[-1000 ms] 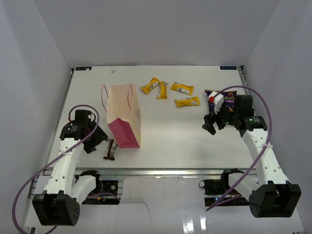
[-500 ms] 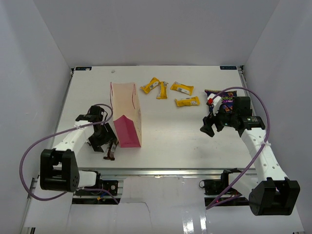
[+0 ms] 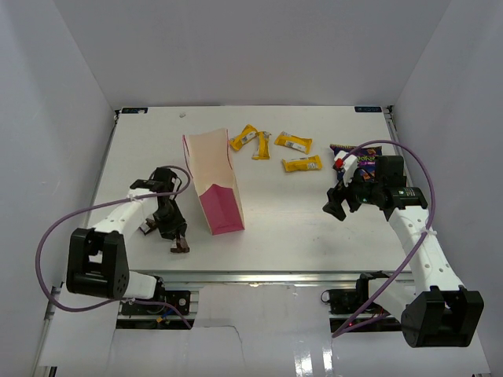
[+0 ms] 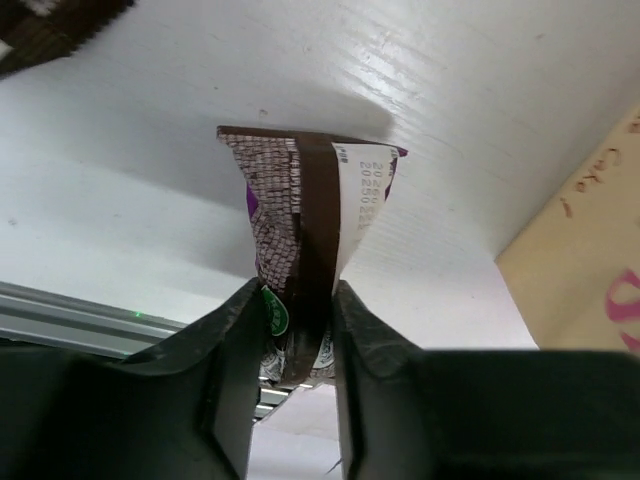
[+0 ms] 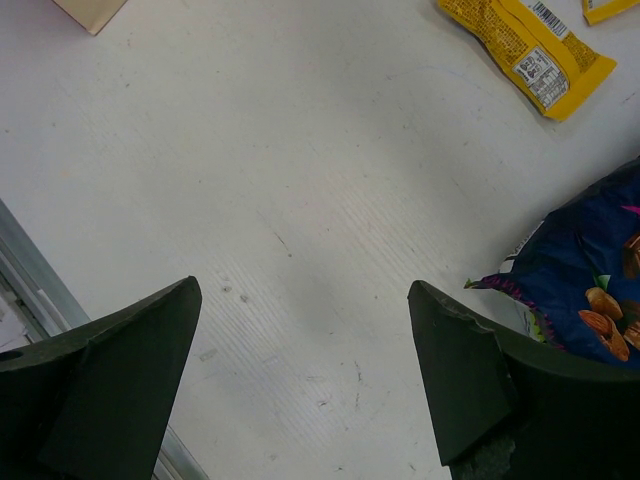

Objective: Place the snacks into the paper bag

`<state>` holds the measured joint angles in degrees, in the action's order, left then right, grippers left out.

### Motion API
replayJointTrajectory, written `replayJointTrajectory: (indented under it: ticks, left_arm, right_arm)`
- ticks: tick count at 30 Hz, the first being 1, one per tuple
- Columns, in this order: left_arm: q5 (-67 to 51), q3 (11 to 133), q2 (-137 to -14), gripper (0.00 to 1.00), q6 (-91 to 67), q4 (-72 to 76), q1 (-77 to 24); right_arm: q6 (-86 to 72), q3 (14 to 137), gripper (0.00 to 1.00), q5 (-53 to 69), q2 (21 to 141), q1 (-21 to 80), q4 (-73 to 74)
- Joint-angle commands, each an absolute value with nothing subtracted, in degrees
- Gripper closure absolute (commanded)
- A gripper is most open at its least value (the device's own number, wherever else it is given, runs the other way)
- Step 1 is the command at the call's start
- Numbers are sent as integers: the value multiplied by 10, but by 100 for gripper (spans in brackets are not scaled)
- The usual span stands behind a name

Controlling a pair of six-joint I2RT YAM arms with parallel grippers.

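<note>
My left gripper (image 3: 174,236) is shut on the dark-brown bar (image 3: 181,245) near the table's front edge, just left of the pink paper bag (image 3: 214,188). The bag stands open and leaning, its cream inside showing. In the left wrist view the gripper (image 4: 298,340) pinches the bar (image 4: 310,220) at one end, with the bag (image 4: 590,260) to the right. Four yellow bars (image 3: 243,138) (image 3: 261,145) (image 3: 293,142) (image 3: 302,163) lie behind the bag. My right gripper (image 3: 334,206) (image 5: 302,290) is open and empty over bare table, beside the purple-blue chip bag (image 3: 365,161) (image 5: 590,290).
The white table (image 3: 291,220) is walled in by grey panels on three sides. A metal rail (image 3: 259,275) runs along its front edge. A scrap of brown wrapper (image 4: 50,30) shows in the left wrist view's corner; I cannot tell what it is.
My left arm swung in to the dark-brown bar and shut on it. The paper bag shifted right and leans more. My right gripper barely moved.
</note>
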<state>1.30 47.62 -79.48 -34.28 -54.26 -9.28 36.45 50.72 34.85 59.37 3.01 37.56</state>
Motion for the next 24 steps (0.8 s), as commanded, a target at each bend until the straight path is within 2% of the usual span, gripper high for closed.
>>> replayJointTrajectory:
  ticks: [1,9,12,15,19,24]
  left_arm:
    - [51,513,-720,61,-367,-566,-94]
    - [93,652,-592,72,-421,-594,-92]
    - [89,759,-566,73,-408,-569,-92]
    - [59,823,-571,74,-378,-524,-91]
    - [-50,922,-616,76,-358,-483,-92]
    - [-97,980,-657,77,-331,-439,-100]
  right_arm:
    - [371,512,10,352,586,28,367]
    - [380,517,10,352,586,27,365]
    - [381,519,10,352,591,27,365]
    - [382,521,10,355,597,28,363]
    - [381,526,10,360,608,27,359]
    - [380,531,10,360,612,27,359]
